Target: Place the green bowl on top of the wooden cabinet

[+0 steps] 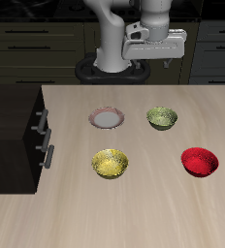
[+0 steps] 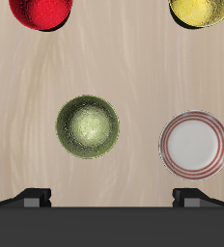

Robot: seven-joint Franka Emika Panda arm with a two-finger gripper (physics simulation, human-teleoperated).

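The tool (image 1: 155, 60) hangs high above the back part of the worktop (image 1: 144, 208), and it holds nothing. Its two fingers (image 2: 35, 197) stand wide apart in the wrist view, so it is open and looks ready to take something.

The green bowl (image 1: 162, 118) stands upright on the worktop, almost under the tool. In the wrist view the green bowl (image 2: 87, 126) lies between the two fingertips but far below them, with no contact. I think the arm is placed so because the next step is to go down on this bowl and grip its rim.

Beside the green bowl, but apart from it, lies a white plate with a red rim (image 1: 106, 118). Nearer the front edge stand a yellow bowl (image 1: 110, 163) and a red bowl (image 1: 199, 161), each well apart from the others. This free space is good: the tool can come down without touching a neighbour.

The wooden cabinet (image 1: 13, 126) stands at the side of the worktop, dark, with silver handles (image 1: 44, 138) on its front. Its flat top looks higher than the worktop surface, so the bowl must be lifted well before it goes across. The task seems to be at its beginning.
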